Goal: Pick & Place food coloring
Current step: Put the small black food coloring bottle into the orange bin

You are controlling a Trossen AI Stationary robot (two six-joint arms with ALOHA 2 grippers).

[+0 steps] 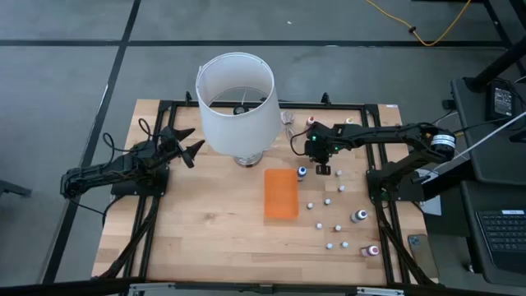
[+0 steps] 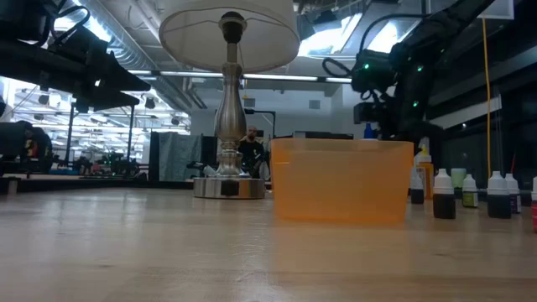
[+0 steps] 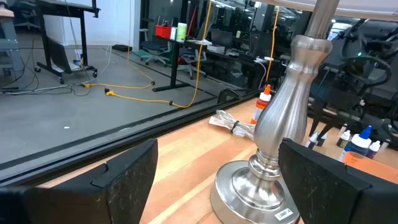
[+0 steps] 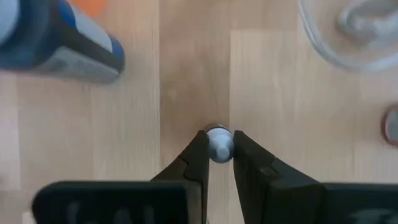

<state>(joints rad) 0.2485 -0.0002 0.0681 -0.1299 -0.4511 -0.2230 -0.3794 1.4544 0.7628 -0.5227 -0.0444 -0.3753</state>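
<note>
Your right pincer (image 4: pixel 219 149) is clamped on a tiny white-capped food coloring bottle (image 4: pixel 218 142), just off the orange tray's (image 1: pixel 280 194) 1 o'clock corner. Left pincer (image 1: pixel 186 141) waits w/ fingers apart at the lamp's (image 1: pixel 237 102) 9 o'clock, over the desk (image 1: pixel 205 222).

small label on lamp base (image 3: pixel 283 214), print too blurred to read

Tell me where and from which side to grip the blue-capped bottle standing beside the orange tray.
Grip the blue-capped bottle around its body just below the cap, coming straight down from above. It stands upright and narrow, with the orange tray close on one side, so a top approach looks clearest. The right gripper already pinches a small white-capped bottle.
</note>
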